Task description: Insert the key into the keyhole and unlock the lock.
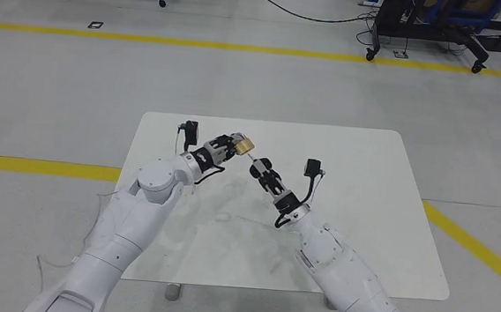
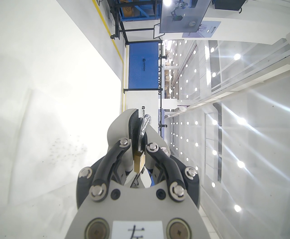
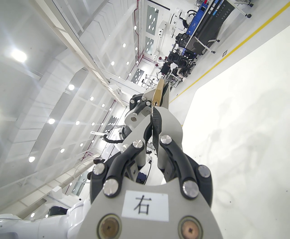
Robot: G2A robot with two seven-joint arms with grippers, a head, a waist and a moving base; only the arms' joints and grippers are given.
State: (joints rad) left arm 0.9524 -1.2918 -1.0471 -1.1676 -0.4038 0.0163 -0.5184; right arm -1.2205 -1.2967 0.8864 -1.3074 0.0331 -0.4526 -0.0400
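Above the white table (image 1: 365, 165), my left gripper (image 1: 230, 146) holds a brass padlock (image 1: 245, 145). In the left wrist view the left gripper (image 2: 141, 130) is shut on the padlock's silver shackle (image 2: 145, 124), and the brass body (image 2: 138, 163) sits between the fingers nearer the wrist. My right gripper (image 1: 262, 167) is just beside the padlock, shut on a small key (image 1: 253, 157) whose tip meets the lock body. In the right wrist view the right gripper (image 3: 156, 113) points at the padlock (image 3: 158, 91). The key is mostly hidden between the pads there.
Both arms meet over the middle of the table's far half. The tabletop (image 3: 238, 113) shows faint scuffs and specks. Yellow floor lines (image 1: 241, 47) run beyond the table, with a wheeled black rack (image 1: 438, 25) far behind.
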